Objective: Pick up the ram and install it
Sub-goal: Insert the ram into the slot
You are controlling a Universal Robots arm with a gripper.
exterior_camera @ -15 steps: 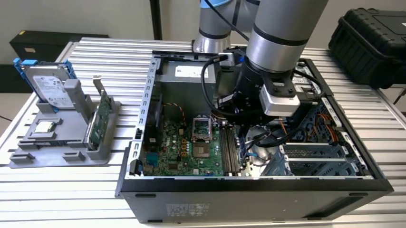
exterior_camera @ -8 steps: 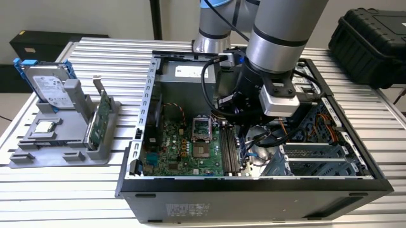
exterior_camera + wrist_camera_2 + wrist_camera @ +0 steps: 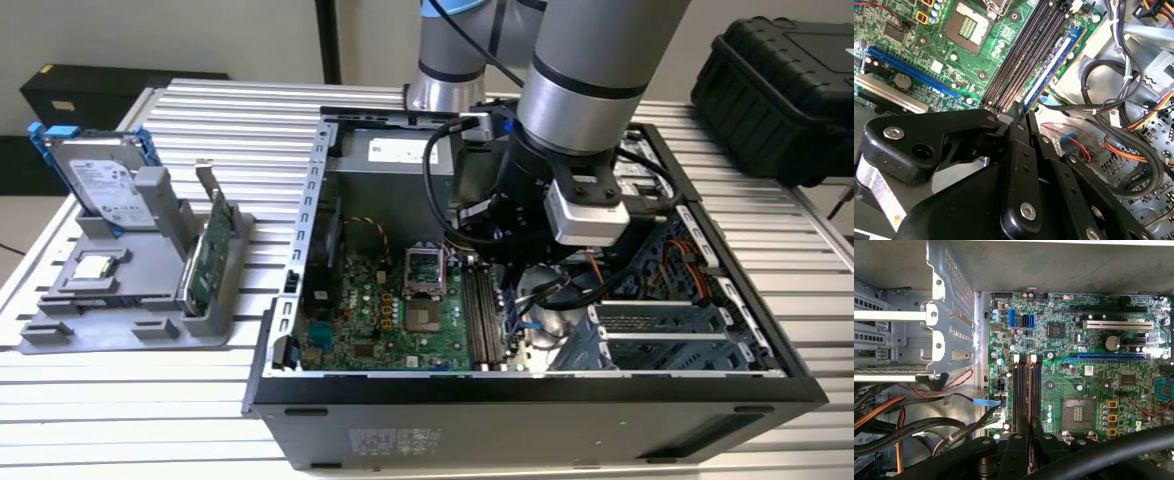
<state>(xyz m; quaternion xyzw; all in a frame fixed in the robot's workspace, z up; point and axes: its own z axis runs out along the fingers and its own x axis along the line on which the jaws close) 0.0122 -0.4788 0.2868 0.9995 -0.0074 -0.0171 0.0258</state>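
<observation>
Install step: black end effector point(image 3: 1019, 117) is clamped on the thin dark ram stick point(image 3: 1051, 65), edge-on over the motherboard's parallel memory slots point(image 3: 1025, 390); seating needs straight alignment.

A ribbed aluminium table point(image 3: 200, 120) (silvery slats) stands before a pale wall point(image 3: 174, 30).

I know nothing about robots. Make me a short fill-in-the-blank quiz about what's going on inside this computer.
1. The gripper holds a long thin stick, the ____.
2. That stick runs along the dark memory ____ of the motherboard.
3. In the exterior view, the hard drive with blue rails stands in a grey holder on that view's ____.

Missing words: ram; slots; left.
</observation>
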